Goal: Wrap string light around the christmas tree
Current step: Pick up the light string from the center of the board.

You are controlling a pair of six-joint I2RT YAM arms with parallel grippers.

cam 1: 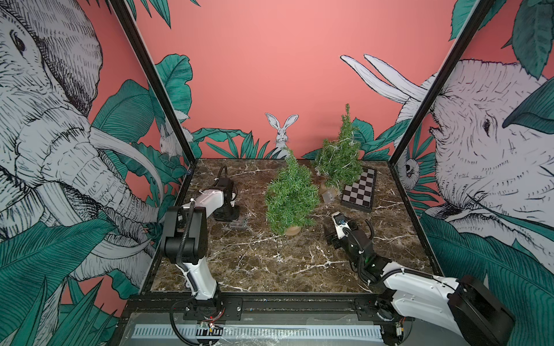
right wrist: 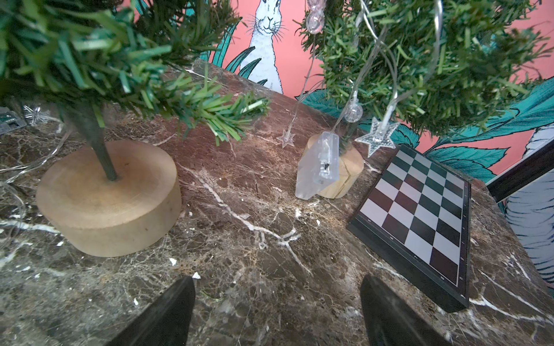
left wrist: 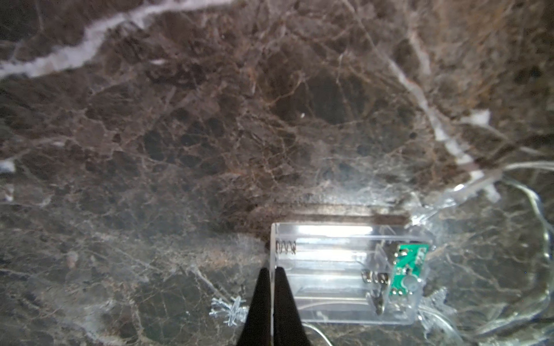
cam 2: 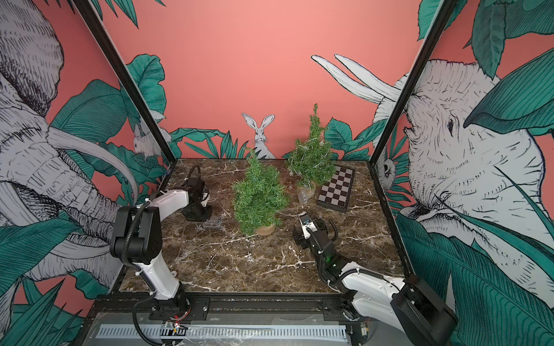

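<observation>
A bare green christmas tree (cam 1: 289, 194) (cam 2: 257, 194) on a round wooden base (right wrist: 108, 197) stands mid-table. The string light lies on the table to its left: a clear battery box (left wrist: 344, 269) (cam 1: 238, 224), thin wires (left wrist: 533, 209) and a snowflake bulb (left wrist: 227, 310). My left gripper (left wrist: 272, 269) is down at the table, shut on the thin end wall of that battery box. Low over the marble to the right of the tree base, my right gripper (right wrist: 277, 281) (cam 1: 328, 236) is open with nothing between its fingers.
A second tree (cam 1: 338, 155) at the back right carries its own lights and star ornaments (right wrist: 376, 139); a clear battery box (right wrist: 317, 167) leans on its base. A chessboard (cam 1: 359, 190) (right wrist: 419, 215) lies beside it. Walls enclose the marble table (cam 1: 269, 263).
</observation>
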